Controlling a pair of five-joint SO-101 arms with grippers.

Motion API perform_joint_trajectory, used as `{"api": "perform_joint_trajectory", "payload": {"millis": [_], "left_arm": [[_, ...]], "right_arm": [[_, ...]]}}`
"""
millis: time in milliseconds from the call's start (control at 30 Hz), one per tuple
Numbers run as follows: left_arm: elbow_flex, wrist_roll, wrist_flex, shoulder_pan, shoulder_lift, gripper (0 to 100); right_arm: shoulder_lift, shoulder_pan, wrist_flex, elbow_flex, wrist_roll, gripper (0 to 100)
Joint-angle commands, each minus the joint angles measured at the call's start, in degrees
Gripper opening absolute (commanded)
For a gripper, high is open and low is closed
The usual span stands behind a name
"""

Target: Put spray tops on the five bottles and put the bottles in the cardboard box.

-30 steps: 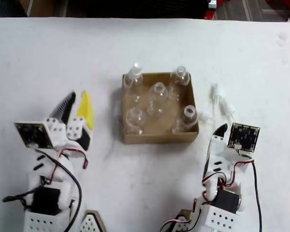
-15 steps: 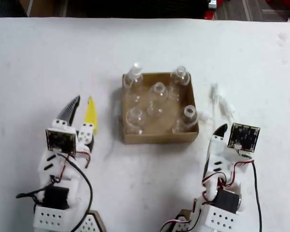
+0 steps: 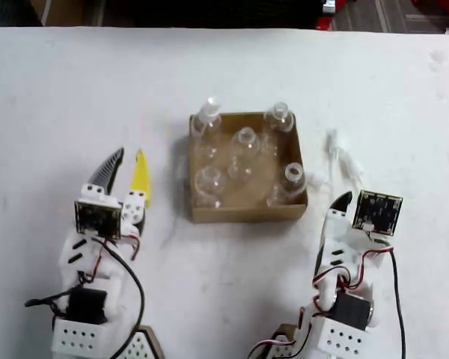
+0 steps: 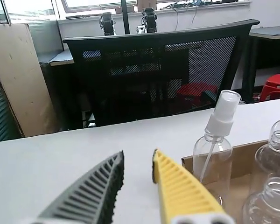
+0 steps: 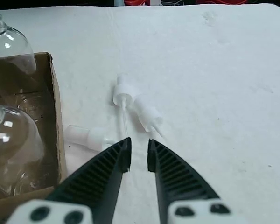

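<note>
The cardboard box stands mid-table with five clear bottles in it. The far-left bottle carries a white spray top; the other bottles are open-necked. Three loose spray tops lie on the table right of the box. My left gripper, one finger grey and one yellow, is open left of the box, holding nothing. My right gripper sits near the box's front right corner, just short of the loose tops, its black fingers narrowly parted and empty.
White table all round. A black chair and room clutter stand beyond the far table edge. Wide free surface lies behind the box and at the far left and far right.
The left arm swung its wrist round and drew back slightly, its fingers now pointing straighter up the table. The right arm, box and tops have not moved.
</note>
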Motion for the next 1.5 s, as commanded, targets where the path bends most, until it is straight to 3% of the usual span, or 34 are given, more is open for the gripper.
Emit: {"api": "perform_joint_trajectory", "payload": {"millis": [0, 133, 333, 667, 1000, 1267, 1467], "left_arm": [[-0.35, -1.23, -0.35, -0.40, -0.13, 10], [-1.67, -1.49, 0.35, -0.40, -0.13, 10], [-6.51, -1.49, 7.74, 1.01, -0.04, 10], [-11.96, -1.23, 10.11, 0.66, 1.98, 10], [-38.68, -0.35, 18.29, 1.27, 41.45, 10], [-53.10, 10.37, 18.81, 1.27, 70.64, 10], [-58.11, 16.18, 18.81, 2.95, 86.55, 20]], "right_arm": [[-0.40, -0.48, 0.40, 0.53, -0.09, 5.3], [-0.40, -0.48, 0.40, 0.53, -0.09, 5.3], [-0.40, -0.57, 0.40, 0.53, -0.09, 5.3], [-0.40, -0.57, 0.40, 0.53, -0.09, 5.3], [-0.40, -0.57, 0.84, 0.53, -0.09, 5.3], [-0.40, -0.57, 0.75, 0.53, -0.09, 5.3], [-0.40, -0.57, 0.75, 0.53, -0.09, 5.3]]}}
